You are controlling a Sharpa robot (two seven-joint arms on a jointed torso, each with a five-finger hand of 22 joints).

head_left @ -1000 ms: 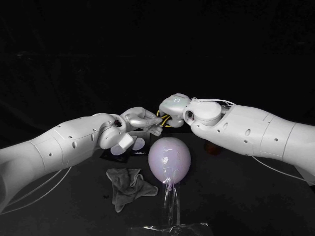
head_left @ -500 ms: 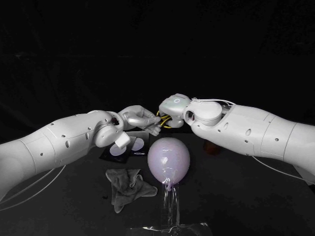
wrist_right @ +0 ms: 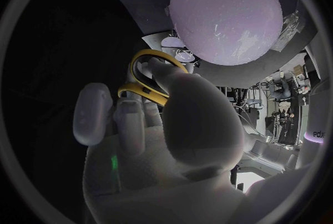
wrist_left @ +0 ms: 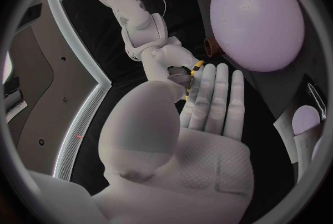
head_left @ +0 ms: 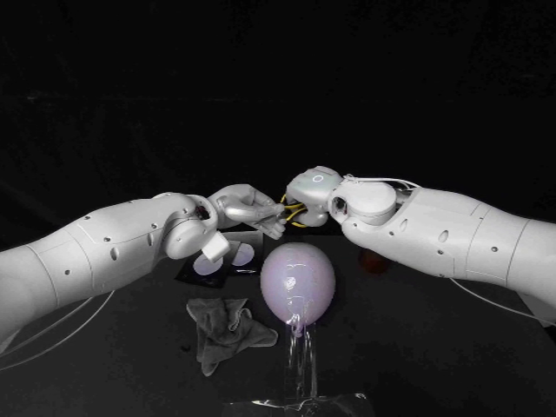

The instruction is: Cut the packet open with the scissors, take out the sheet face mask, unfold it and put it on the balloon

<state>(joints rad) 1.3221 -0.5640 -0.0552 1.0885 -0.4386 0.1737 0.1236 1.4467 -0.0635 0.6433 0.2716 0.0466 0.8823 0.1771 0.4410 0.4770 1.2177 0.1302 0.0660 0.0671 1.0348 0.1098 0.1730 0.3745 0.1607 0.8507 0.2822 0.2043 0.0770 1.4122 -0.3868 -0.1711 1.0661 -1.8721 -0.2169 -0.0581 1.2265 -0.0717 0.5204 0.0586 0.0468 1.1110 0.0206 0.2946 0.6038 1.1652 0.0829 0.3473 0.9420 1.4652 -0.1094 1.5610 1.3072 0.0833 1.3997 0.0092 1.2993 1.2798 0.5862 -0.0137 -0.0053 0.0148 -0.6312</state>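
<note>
Item: packet (head_left: 227,259), flat and dark with pale oval markings, lying on the black table (head_left: 453,347) just left of the balloon (head_left: 297,278) and below the left hand (head_left: 244,208); apparently uncut. Handling, by judgement: light, thin and glossy, so likely slippery and apt to slide on the table; best pinched at one edge and held taut, with the cut along a margin, clear of the soft folded mask inside. Tool: scissors (head_left: 295,214), yellow handles, gripped in the right hand (head_left: 314,187) with fingers through the loops, held above the far end of the balloon; blades hidden, so whether they are parted cannot be told. Left hand: fingers stretched out side by side, palm bare, fingertips holding the scissors too. Balloon: pale lilac, egg-shaped, on a clear stand (head_left: 303,365) at centre; taut and fragile, to be kept well away from the blade tips. Also present: a crumpled grey cloth (head_left: 226,330) on the near left.
</note>
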